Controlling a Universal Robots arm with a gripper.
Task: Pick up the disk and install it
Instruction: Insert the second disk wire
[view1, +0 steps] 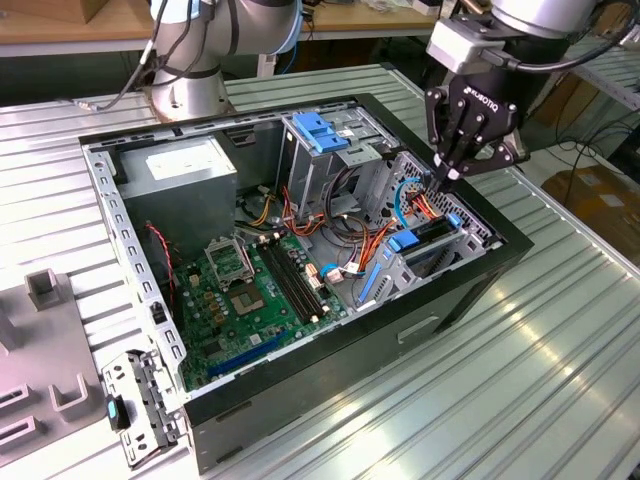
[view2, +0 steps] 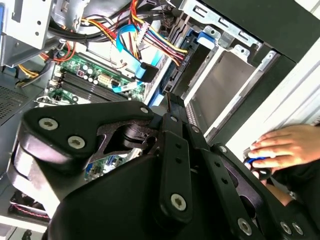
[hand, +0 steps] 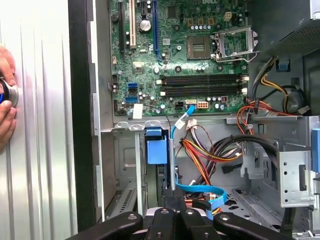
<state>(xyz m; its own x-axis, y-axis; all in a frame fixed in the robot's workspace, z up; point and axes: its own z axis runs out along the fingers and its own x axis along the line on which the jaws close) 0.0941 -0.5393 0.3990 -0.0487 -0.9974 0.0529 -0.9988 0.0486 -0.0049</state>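
Observation:
The disk (view1: 432, 232) sits edge-up in the drive bay at the corner of the open computer case (view1: 500, 262) on the exterior view's right. Blue rail ends show at both of its sides. My gripper (view1: 441, 176) hangs just above that bay, fingers shut together with nothing between them. In the second wrist view the shut gripper (view2: 169, 97) points at the disk's dark edge (view2: 192, 62) beside a blue rail tab (view2: 207, 37). In the first wrist view the gripper (hand: 172, 202) is just short of the blue rail (hand: 156, 149).
Orange, yellow and blue cables (view1: 355, 205) crowd the space beside the bay. The motherboard (view1: 250, 290), grey power-supply box (view1: 190, 170) and blue latch plate (view1: 318, 130) fill the case. A person's hand (view2: 285, 145) rests on the ribbed table outside the case wall.

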